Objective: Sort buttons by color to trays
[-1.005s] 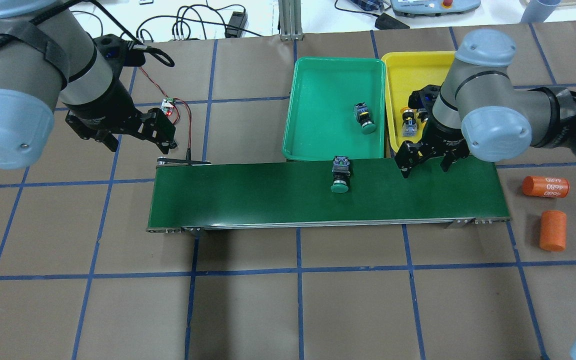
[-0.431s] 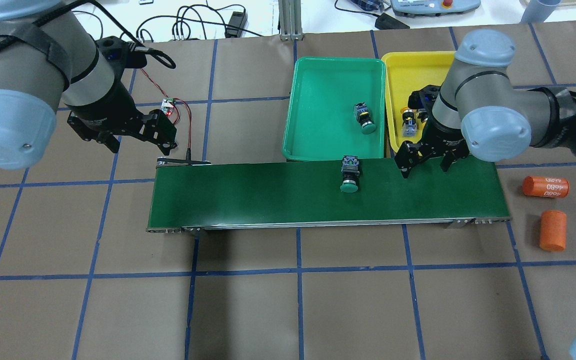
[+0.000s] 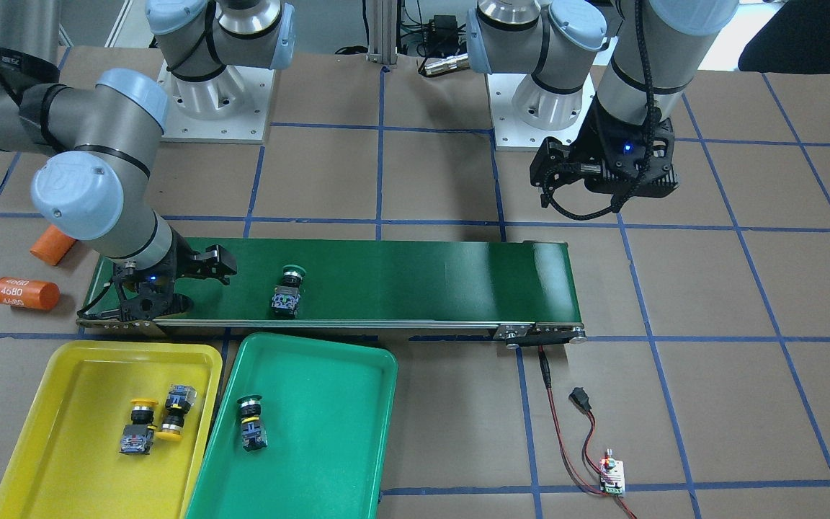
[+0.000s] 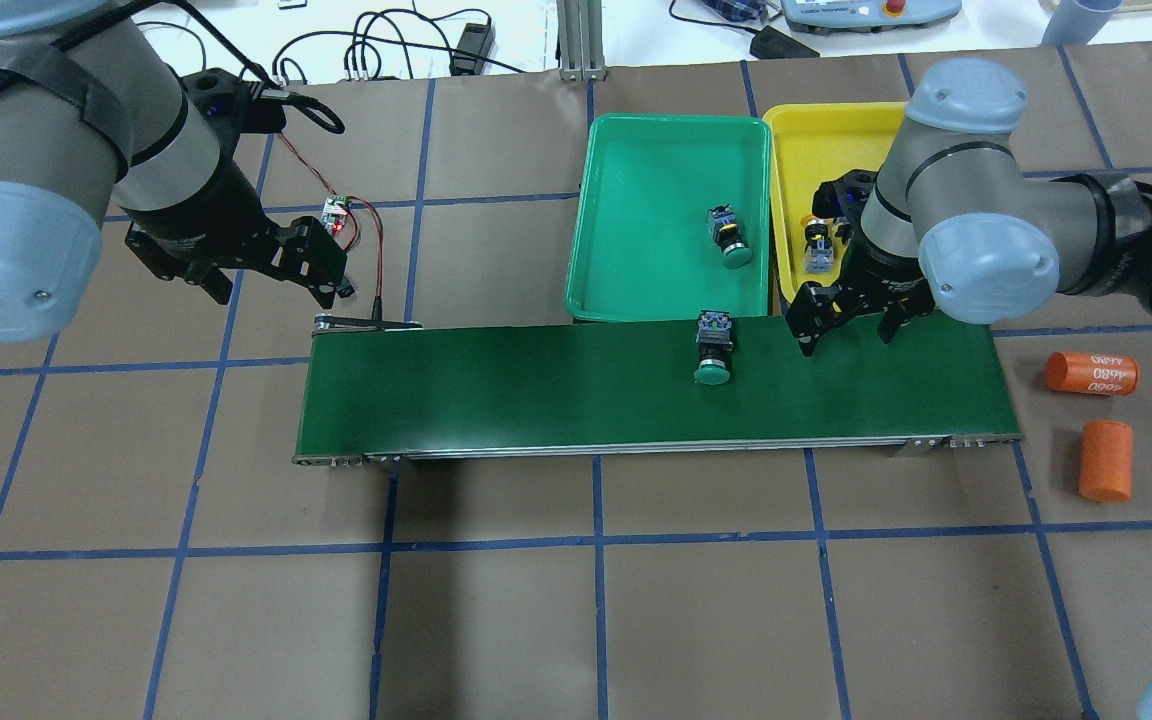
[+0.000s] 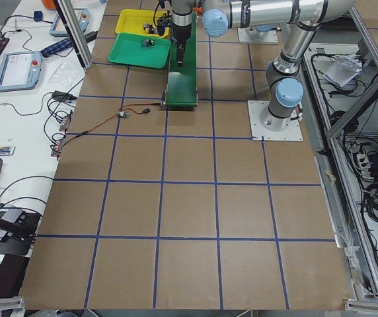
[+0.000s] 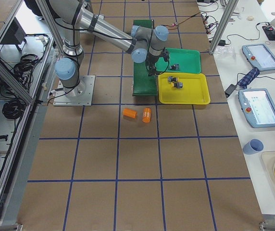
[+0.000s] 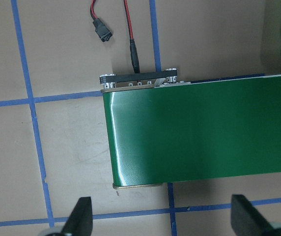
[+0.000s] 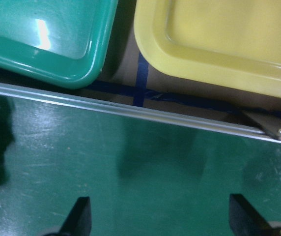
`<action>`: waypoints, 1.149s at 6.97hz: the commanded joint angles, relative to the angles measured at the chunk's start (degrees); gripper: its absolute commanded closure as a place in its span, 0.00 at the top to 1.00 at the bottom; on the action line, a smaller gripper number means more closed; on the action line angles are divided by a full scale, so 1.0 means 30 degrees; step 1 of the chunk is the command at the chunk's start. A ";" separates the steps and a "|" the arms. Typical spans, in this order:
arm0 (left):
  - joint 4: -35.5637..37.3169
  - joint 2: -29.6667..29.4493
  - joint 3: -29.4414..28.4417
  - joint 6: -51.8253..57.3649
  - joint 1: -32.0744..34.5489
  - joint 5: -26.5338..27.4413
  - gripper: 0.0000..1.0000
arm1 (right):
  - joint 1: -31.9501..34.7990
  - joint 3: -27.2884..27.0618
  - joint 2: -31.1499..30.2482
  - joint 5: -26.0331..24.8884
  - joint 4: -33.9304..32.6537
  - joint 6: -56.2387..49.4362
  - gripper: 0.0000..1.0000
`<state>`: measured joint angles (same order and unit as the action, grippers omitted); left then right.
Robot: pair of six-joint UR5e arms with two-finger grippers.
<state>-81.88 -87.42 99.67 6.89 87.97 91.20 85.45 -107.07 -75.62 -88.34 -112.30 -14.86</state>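
Four buttons are accounted for. The first green-capped button (image 4: 714, 347) lies on its side on the conveyor belt (image 4: 536, 385), against the belt's far long edge. Its cap points toward the near edge, just outside the near right corner of the green tray (image 4: 636, 200). The second green-capped button (image 4: 729, 236) lies inside that tray, close to its right edge. One yellow-capped button (image 3: 137, 422) and the other yellow-capped button (image 3: 173, 412) lie side by side in the yellow tray (image 4: 816, 125), toward the edge bordering the green tray. On the right gripper (image 4: 848, 335) the jaws are spread wide with nothing between them. It is poised over the belt's far edge near the right end, beside the first green-capped button but apart from it; whether it touches the belt cannot be determined. On the left gripper (image 4: 278, 288) the jaws are likewise wide apart and empty, high above the belt's left end. One orange cylinder (image 4: 1091, 373) and a second orange cylinder (image 4: 1106, 460) lie on the table off the belt's right end.
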 commanded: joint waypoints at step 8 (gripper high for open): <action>0.0078 -0.0070 -0.0001 -0.0013 -0.0056 -0.0252 1.00 | 0.2981 0.1238 0.1622 0.0004 -0.1559 0.4369 0.66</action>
<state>-81.84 -87.63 99.60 6.86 87.80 90.89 94.42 -103.38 -71.57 -88.26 -116.17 -1.52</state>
